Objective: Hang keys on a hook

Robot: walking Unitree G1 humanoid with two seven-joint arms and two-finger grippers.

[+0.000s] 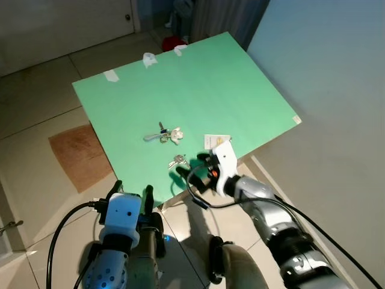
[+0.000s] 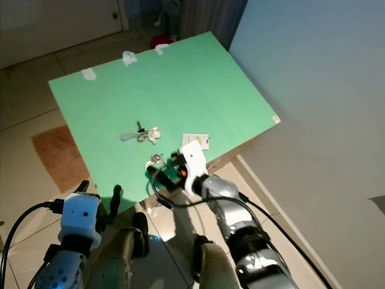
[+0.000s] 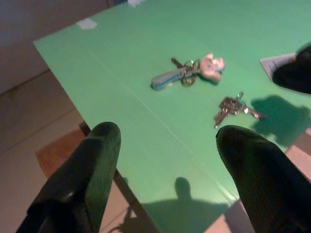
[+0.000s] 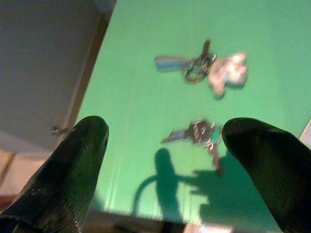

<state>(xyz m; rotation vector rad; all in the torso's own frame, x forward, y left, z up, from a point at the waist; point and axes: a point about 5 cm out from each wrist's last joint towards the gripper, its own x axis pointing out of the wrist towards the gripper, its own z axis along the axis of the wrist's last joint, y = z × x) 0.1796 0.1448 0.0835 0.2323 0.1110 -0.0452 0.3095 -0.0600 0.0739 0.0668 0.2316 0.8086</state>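
A small bunch of silver keys (image 1: 176,160) lies near the front edge of the green tabletop (image 1: 198,84). Farther in lies a second key set (image 1: 163,135) with a blue-grey strap and a small white toy figure. My right gripper (image 1: 191,167) hovers open just above the front edge, its fingers either side of the small bunch (image 4: 199,132) and a little short of it. My left gripper (image 1: 133,188) is open and empty, above the table's near corner. It looks across at both key sets (image 3: 189,75).
A white card (image 1: 213,140) lies on the table beside my right wrist. Bits of white tape (image 1: 110,75) mark the far edge. A brown mat (image 1: 78,153) lies on the tiled floor to the left. A pale wall (image 1: 337,90) runs along the right.
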